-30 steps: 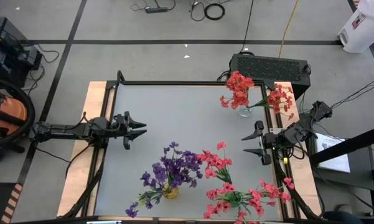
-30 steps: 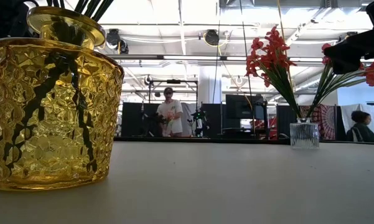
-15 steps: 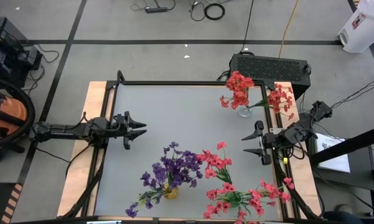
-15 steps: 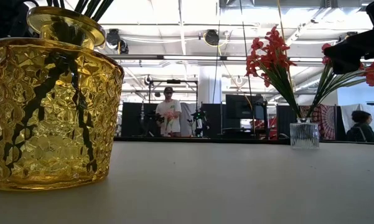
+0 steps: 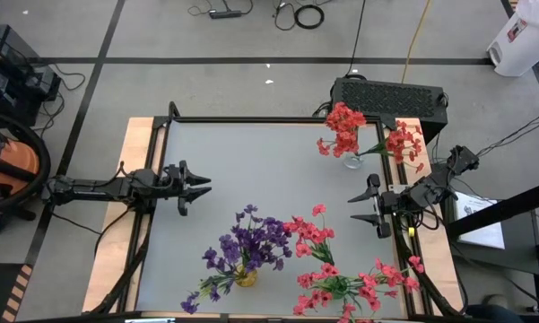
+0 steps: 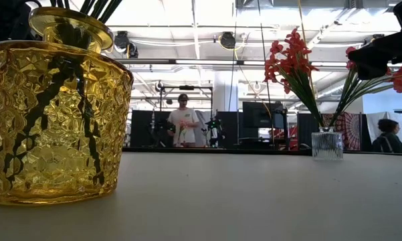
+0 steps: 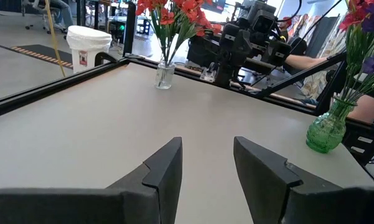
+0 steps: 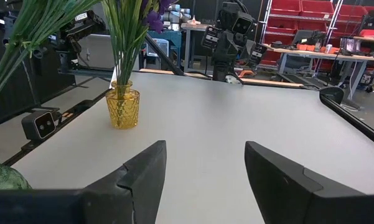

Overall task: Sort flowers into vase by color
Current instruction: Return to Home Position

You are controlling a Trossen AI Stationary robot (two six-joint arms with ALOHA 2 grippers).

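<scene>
Purple flowers (image 5: pixel 248 244) stand with their stems in a yellow glass vase (image 5: pixel 245 277) near the front edge. Pink flowers (image 5: pixel 341 274) stand in a green vase (image 7: pixel 327 129) at the front right. Red flowers (image 5: pixel 363 133) stand in a clear glass vase (image 5: pixel 352 161) at the far right. My left gripper (image 5: pixel 204 187) hovers open at the table's left side, level, with nothing between its fingers. My right gripper (image 5: pixel 357 207) hovers open at the right side, also with nothing between its fingers.
A black box (image 5: pixel 390 97) sits beyond the table's far right corner. The grey tabletop (image 5: pixel 260 170) lies bare between the two grippers. A person (image 6: pixel 184 125) stands far off in the room behind the table.
</scene>
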